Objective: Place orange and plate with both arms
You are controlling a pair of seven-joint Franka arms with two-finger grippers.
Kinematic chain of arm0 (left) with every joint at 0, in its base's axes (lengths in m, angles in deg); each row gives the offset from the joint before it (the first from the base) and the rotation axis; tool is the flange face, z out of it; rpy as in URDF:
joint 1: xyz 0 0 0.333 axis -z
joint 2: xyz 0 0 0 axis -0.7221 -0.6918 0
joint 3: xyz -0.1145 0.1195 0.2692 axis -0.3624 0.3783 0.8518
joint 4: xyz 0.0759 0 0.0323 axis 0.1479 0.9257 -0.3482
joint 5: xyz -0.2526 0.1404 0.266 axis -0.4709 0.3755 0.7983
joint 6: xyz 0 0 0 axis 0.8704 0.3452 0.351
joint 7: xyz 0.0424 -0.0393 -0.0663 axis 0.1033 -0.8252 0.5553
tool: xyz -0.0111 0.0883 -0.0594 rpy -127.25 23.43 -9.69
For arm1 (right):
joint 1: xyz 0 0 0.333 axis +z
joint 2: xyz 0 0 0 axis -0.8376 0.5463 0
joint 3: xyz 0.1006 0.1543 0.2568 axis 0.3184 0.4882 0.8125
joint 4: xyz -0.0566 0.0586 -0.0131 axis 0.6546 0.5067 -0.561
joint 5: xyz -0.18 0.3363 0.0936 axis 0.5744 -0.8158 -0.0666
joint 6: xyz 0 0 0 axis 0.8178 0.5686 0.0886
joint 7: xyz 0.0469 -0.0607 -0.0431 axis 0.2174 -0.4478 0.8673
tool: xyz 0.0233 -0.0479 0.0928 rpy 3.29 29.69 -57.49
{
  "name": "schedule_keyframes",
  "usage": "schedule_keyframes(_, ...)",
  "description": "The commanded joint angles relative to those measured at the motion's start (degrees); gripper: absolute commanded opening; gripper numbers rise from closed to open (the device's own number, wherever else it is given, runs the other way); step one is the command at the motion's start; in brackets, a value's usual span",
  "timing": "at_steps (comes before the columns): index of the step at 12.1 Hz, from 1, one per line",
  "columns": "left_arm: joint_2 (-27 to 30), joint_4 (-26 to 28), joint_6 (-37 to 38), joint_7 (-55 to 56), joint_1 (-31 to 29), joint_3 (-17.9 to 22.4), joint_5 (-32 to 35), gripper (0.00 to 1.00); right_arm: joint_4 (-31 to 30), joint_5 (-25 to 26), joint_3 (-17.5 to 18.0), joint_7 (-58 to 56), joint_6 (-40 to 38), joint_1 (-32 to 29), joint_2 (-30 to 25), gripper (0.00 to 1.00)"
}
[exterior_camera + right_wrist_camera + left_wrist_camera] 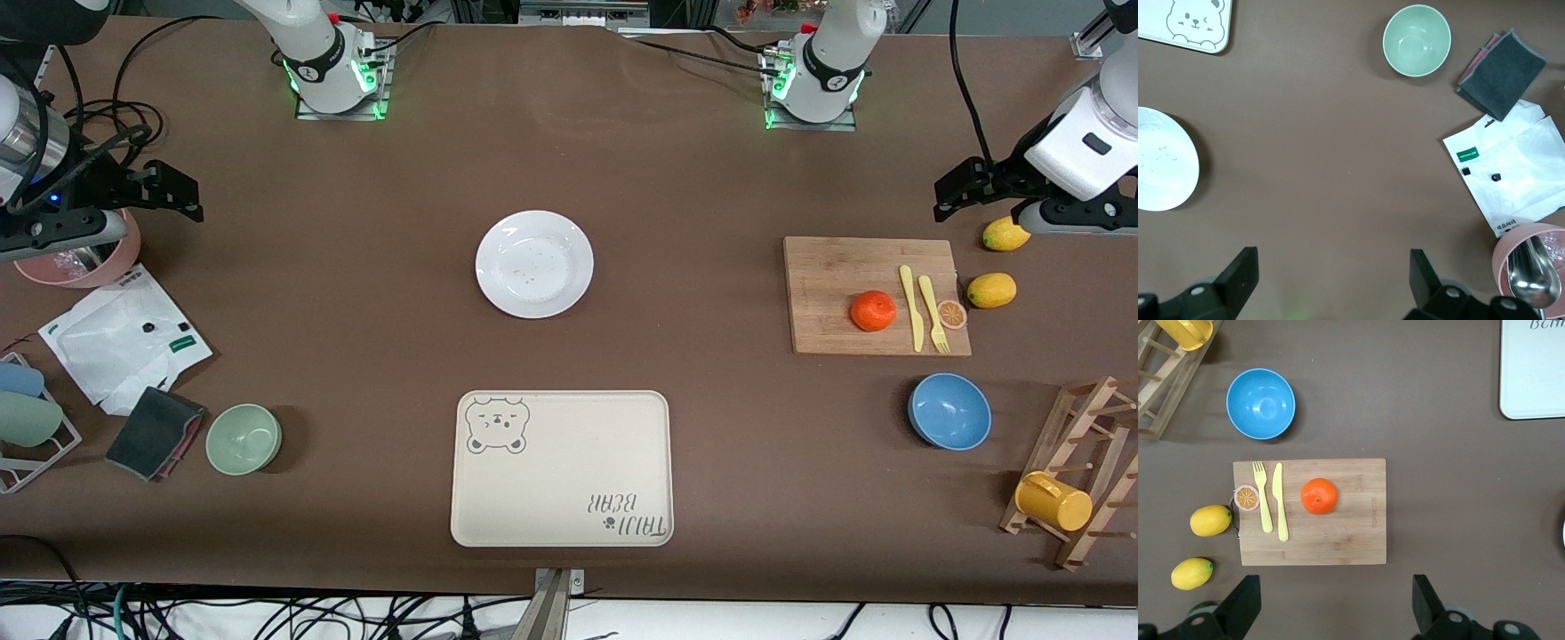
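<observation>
Two tools hang wide open and empty above the brown tabletop [356, 267]. The left tool [951, 200] is at the upper right of the front frame, over bare cloth beside a lemon [1005, 234]; its fingers [1245, 603] show spread in the left wrist view. The right tool [178, 191] is at the upper left, near a pink bowl [84, 262], its fingers [1238, 273] equally spread.

Largest on the surface is the bear tray [562, 468], low at centre. The cutting board [876, 295] lies at right. The plate [534, 263] sits flat at frame centre, above the tray. A blue bowl [949, 411] sits below the board, a green bowl [244, 438] at lower left. The orange [873, 311] rests on the board, dimple up, beside a yellow knife [911, 307] and fork [933, 313]; being round, it has no long axis.
</observation>
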Motion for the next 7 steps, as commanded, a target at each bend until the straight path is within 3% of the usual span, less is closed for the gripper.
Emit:
schedule_keyframes(1,0.13,-0.12,-0.48,0.04,-0.01,0.27,-1.24,1.0,1.47,0.49,0.38,0.59,-0.44,-0.57,0.59,1.0)
schedule_keyframes(7,0.13,-0.12,-0.13,0.04,-0.01,0.27,-1.15,1.0,1.38,0.49,0.29,0.59,-0.62,-0.57,0.68,1.0)
